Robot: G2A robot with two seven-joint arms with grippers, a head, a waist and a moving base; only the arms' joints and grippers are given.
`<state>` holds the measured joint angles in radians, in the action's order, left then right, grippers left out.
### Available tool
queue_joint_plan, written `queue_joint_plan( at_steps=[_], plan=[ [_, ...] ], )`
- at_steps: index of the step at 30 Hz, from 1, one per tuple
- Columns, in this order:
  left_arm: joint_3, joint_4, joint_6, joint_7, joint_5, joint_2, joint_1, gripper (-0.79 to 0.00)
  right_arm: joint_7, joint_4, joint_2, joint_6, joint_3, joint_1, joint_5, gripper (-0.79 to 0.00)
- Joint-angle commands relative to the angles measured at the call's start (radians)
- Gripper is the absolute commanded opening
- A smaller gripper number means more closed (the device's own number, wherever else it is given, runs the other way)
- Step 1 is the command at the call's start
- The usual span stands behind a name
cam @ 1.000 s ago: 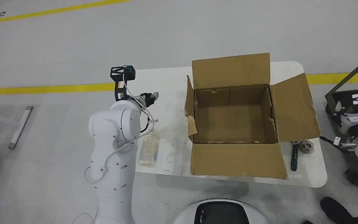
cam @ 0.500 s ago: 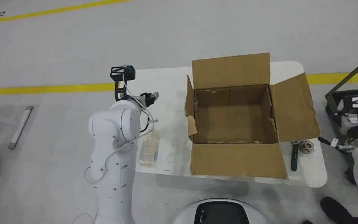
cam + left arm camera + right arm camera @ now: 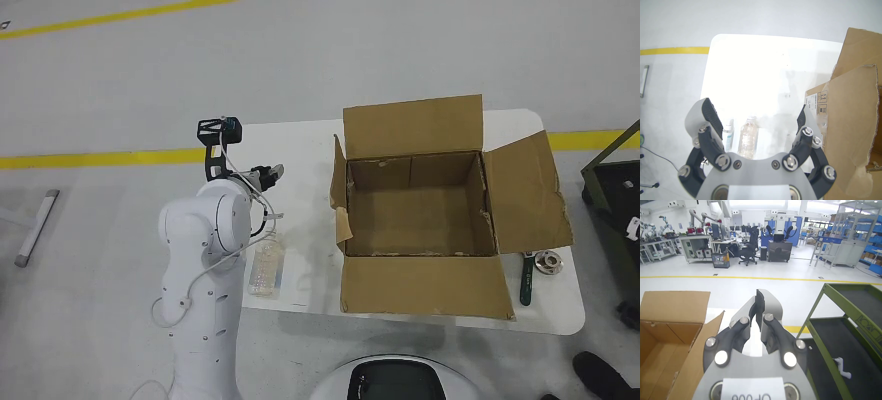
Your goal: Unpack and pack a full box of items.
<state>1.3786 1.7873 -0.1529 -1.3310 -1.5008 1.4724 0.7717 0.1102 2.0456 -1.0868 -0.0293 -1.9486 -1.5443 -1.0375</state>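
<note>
White worktop [image 3: 300,150] holds our open box [image 3: 420,215]; left of it lies the bottle [image 3: 266,265], near our wide-spread left tool [image 3: 755,106]. Our right tool [image 3: 758,302], pinched together, has withdrawn right of the box, beside the cart [image 3: 829,317].

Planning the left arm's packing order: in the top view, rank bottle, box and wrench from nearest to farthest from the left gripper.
1. Bottle, lying at the left, just robot-side of the left gripper.
2. Box, open, in the middle.
3. Wrench, beyond the box at the right end.
</note>
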Motion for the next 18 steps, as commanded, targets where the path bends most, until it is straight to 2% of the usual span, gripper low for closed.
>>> queue_joint_plan(
  at_steps=[1,18],
  plan=[
    [0.000,0.000,0.000,0.000,0.000,0.000,0.000,0.000,0.001,0.001,0.000,0.000,0.000,-0.002,-0.005,-0.785],
    [0.000,0.000,0.000,0.000,0.000,0.000,0.000,0.000,-0.005,0.003,-0.001,0.005,0.001,-0.004,0.004,-0.785]
  ],
)
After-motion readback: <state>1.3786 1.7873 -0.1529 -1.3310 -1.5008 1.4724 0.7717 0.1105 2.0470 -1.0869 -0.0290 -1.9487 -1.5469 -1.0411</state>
